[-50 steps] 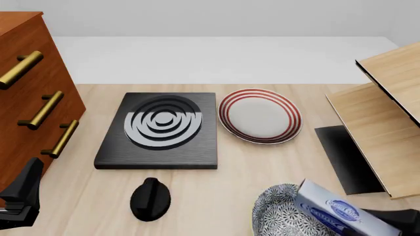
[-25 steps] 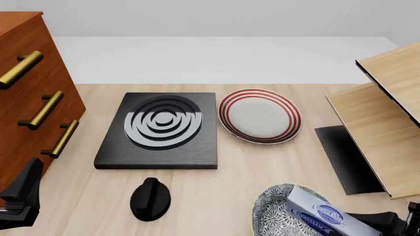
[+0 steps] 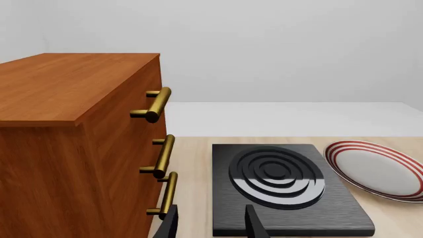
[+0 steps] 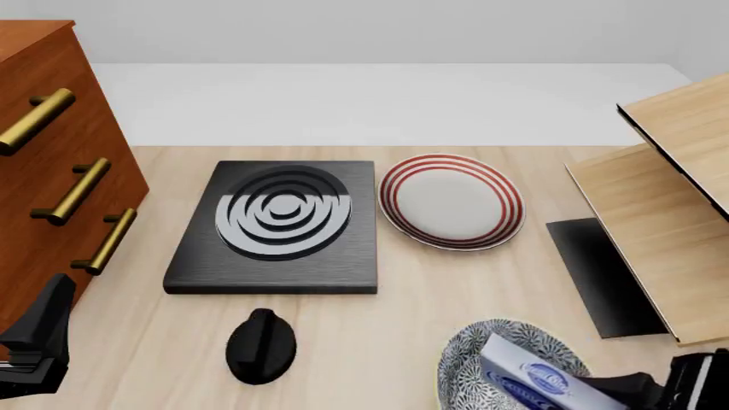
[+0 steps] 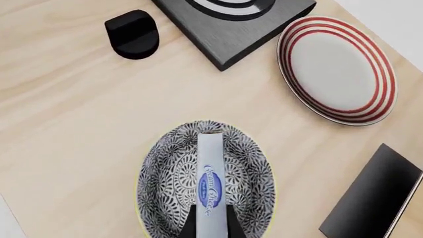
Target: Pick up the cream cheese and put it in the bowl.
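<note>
The cream cheese (image 5: pixel 208 186) is a small, stiff carton, probably light, with smooth printed faces that could slip under a loose pinch; its long narrow sides are the sensible place to hold it. The right gripper (image 5: pixel 210 221) has its fingers closed on those sides at the box's near end, and the carton hangs tilted inside the rim of the patterned bowl (image 5: pixel 168 168), which stands near the table's (image 4: pixel 387 333) front edge, toward its right. Whether the box touches the bowl's floor I cannot tell. The left gripper (image 3: pixel 210 224) waits empty beside the wooden drawer cabinet (image 3: pixel 73 144), its fingers parted
</note>
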Robot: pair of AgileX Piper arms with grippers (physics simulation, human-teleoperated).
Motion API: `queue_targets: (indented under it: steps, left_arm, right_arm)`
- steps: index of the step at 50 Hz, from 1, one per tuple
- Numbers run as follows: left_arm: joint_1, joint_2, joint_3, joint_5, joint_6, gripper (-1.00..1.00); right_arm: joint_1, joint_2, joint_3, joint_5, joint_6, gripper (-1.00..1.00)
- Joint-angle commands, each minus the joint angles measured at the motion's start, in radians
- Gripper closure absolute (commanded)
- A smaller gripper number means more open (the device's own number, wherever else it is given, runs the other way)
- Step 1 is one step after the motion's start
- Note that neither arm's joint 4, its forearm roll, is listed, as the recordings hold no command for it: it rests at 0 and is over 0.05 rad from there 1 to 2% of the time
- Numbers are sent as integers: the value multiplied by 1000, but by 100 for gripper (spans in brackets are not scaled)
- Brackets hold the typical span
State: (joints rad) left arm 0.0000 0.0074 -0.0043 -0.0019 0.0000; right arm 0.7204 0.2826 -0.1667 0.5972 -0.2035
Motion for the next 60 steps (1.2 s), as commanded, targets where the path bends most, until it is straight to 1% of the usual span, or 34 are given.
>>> queue_targets:
  steps: [1, 10, 19, 41, 42, 52, 60]
  left_arm:
    - [0, 0, 0, 0, 0, -100]
    - [0, 0, 0, 0, 0, -100]
    - [0, 0, 0, 0, 0, -100]
    - [0, 0, 0, 0, 0, -100]
    - [0, 0, 0, 0, 0, -100]
    - [0, 0, 0, 0, 0, -100]
    - [0, 0, 0, 0, 0, -100]
  right_arm:
    - [8, 26, 28, -55, 32, 100]
    - [14, 38, 34, -73, 40, 100]
    - [8, 23, 41, -62, 44, 100]
    - [8, 36, 63, -88, 62, 100]
    - [11, 38, 62, -89, 63, -100]
    - [14, 43, 52, -87, 69, -100]
    - [11, 38, 33, -67, 63, -100]
